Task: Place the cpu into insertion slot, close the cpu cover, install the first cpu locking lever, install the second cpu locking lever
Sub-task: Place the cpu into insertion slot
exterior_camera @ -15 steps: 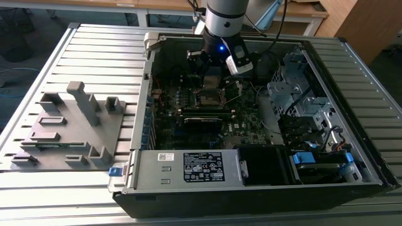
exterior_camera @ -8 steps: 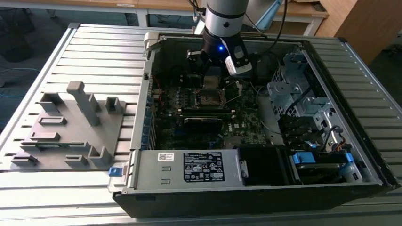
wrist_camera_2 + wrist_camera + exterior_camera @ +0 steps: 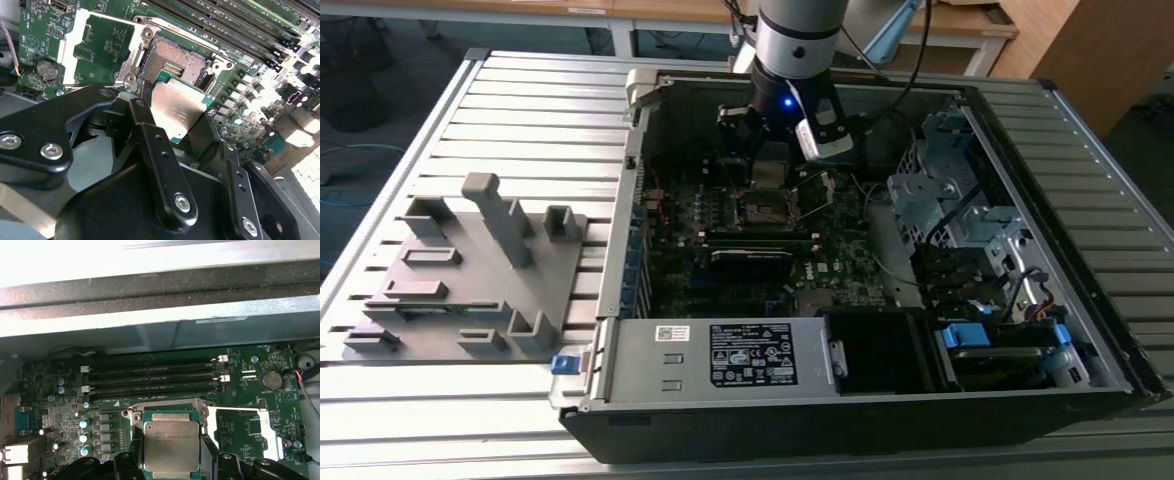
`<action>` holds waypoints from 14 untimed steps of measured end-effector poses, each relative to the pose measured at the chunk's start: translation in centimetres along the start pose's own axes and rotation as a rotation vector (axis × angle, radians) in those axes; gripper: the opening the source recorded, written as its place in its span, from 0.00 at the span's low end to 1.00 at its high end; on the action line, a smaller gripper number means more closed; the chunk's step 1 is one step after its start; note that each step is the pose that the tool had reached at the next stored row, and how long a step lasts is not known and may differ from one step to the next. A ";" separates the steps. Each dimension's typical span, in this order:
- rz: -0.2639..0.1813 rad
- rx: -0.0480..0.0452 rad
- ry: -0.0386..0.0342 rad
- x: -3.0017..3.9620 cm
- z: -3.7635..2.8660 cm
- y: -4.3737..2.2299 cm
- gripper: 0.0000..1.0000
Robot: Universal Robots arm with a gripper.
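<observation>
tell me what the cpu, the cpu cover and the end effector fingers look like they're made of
The cpu: brushed silvery metal lid on a green board edge, dull sheen. The cpu cover: thin bright sheet metal, probably steel, glaring white. The end effector fingers: matte black, metal or hard plastic, I cannot tell which; silver screw heads.

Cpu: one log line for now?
gripper shut on flat square grey cpu | silver-rimmed square insertion slot empty | silvery metal-frame cpu cover open
</observation>
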State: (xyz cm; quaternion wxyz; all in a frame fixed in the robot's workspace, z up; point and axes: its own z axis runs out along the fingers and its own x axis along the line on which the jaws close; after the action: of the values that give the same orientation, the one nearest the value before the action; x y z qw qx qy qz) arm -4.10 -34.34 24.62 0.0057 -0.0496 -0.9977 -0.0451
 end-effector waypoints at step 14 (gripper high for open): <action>0.057 -0.0009 -0.0051 0.00 0.03 0.00 0.54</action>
State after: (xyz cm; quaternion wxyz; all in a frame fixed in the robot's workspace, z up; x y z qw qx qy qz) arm -4.11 -34.34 24.58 0.0045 -0.0780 -0.9959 -0.0452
